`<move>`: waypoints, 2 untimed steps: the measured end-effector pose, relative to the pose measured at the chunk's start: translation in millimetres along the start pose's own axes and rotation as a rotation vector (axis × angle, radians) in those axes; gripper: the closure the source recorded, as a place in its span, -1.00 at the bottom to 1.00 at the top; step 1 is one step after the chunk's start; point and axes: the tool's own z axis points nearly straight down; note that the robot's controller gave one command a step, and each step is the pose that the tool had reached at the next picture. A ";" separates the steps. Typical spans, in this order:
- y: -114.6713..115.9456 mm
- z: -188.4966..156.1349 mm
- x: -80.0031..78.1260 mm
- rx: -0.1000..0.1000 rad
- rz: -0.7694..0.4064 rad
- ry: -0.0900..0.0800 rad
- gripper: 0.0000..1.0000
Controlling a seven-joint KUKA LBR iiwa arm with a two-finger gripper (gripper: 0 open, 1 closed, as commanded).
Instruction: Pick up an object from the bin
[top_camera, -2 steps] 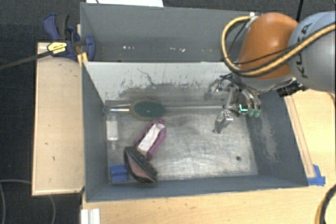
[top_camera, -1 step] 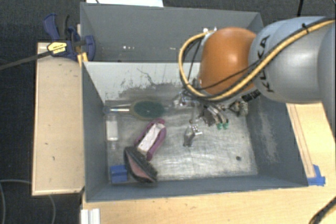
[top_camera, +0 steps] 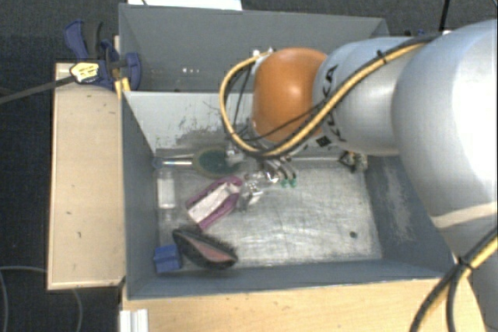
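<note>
My gripper [top_camera: 261, 181] hangs low over the bin's middle, under the orange cover, right at the right end of a purple and white flat thing [top_camera: 210, 202] that lies slanted on the floor. Whether it touches that thing I cannot tell. A dark green round thing [top_camera: 211, 161] lies just left of the gripper by the back wall. A clear plastic piece [top_camera: 166, 188] lies along the left wall.
A black, pouch-like thing with a pink inside [top_camera: 204, 249] and a small blue block [top_camera: 166, 259] lie in the front left corner. The arm and its cables cover the bin's right back part. Bare floor stretches right of the gripper.
</note>
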 end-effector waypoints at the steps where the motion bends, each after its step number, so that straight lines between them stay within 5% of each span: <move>1: 36.0 0.1 9.2 0.005 0.178 0.010 -1.00; 2: 88.8 -64.6 84.2 -0.005 0.075 0.010 -1.00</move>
